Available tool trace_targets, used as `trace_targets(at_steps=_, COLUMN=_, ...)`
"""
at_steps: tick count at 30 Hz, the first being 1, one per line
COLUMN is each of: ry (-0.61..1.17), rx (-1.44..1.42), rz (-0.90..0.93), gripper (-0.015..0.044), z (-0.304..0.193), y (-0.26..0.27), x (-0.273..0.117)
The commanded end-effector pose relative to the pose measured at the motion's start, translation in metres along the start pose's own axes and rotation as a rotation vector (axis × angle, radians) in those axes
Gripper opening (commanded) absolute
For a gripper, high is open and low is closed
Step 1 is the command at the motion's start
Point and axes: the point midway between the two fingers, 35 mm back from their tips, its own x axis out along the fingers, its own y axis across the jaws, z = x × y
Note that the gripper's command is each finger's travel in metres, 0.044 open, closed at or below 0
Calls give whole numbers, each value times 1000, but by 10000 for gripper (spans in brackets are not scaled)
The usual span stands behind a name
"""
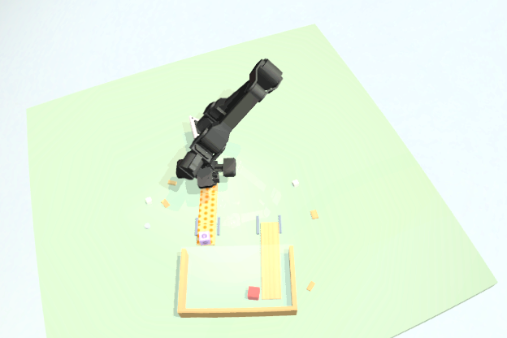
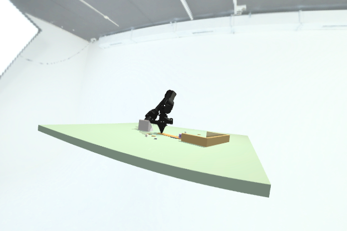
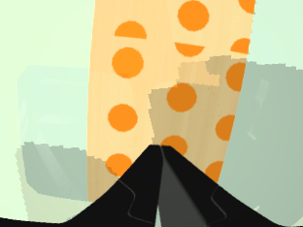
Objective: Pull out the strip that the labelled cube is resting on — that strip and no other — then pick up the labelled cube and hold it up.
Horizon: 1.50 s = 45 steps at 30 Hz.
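While the purple-labelled cube rests on the dotted strip, the tool is closed on nothing

Because the pale purple cube (image 1: 204, 238) (image 2: 180, 135) sits unclamped just outside the open side of the three-walled wooden frame (image 1: 237, 310) (image 2: 193, 139), a jerk could tip or shed it. Gripper (image 1: 208, 184) (image 2: 161, 132) (image 3: 158, 155): fingers together, nothing between; tips down at the orange-dotted strip (image 1: 208, 211) (image 2: 170, 135) (image 3: 127, 92), at its end away from the frame. Strip looks thin, stiff, light; probably best dragged by steady downward pressure, though smooth faces may slip. Cube looks rigid and light. Suggested hold: two opposite upright faces, mid-height, label uncovered. The ribbed yellow strip (image 1: 270, 260), partly inside the frame, should be left alone.
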Motion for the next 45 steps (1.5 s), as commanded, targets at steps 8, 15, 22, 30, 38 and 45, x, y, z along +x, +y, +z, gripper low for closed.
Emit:
trace_targets(at_steps=8, ry=27, rx=7, rz=-2, gripper=0, z=-8, y=0, x=4)
trace_targets(at_steps=15, ry=27, rx=7, rz=-4, gripper=0, z=2, y=0, x=-42)
trace_targets(at_steps=22, ry=26, rx=-118, rz=-2, gripper=105, z=23, y=1, x=-39)
trace_targets(at_steps=30, ry=25, rx=-127, rz=-2, gripper=315, z=48, y=0, x=-42)
trace_targets(at_steps=38, ry=24, rx=-128, rz=-2, gripper=440, z=75, y=1, x=-45)
trace_targets(at_steps=45, ry=23, rx=-129, rz=-2, gripper=440, z=98, y=1, x=-48)
